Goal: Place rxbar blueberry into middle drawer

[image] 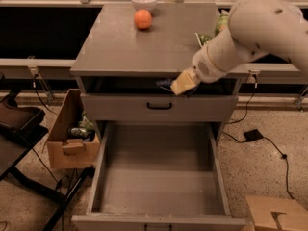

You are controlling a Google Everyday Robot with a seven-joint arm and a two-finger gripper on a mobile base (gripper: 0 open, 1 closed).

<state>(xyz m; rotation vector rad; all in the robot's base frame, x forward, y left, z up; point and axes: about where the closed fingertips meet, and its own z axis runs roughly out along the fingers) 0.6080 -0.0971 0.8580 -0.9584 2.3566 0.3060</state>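
One drawer [159,191] stands pulled out wide below the shut one with the handle [160,106], and I take the open one for the middle drawer. I read the step as the carry. The snack bar [165,84] is off the counter [144,52] and hangs in front of the cabinet's dark top slot, above the shut drawer front. The gripper [179,84] sits at the bar's middle, with the fingers clamped there as far as I can judge.

Only a dark blue sliver of the bar shows. Its long axis seems to run roughly 9 to 3 o'clock, with one end pointing to 9 o'clock, near level.

My next move would be to bring the gripper out toward 6 o'clock, clear of the shut drawer's front. Then I would lower it over the open drawer's floor and let go low, so the bar lands flat inside. The orange [143,19] and bowl [144,0] sit close together at 12 o'clock.
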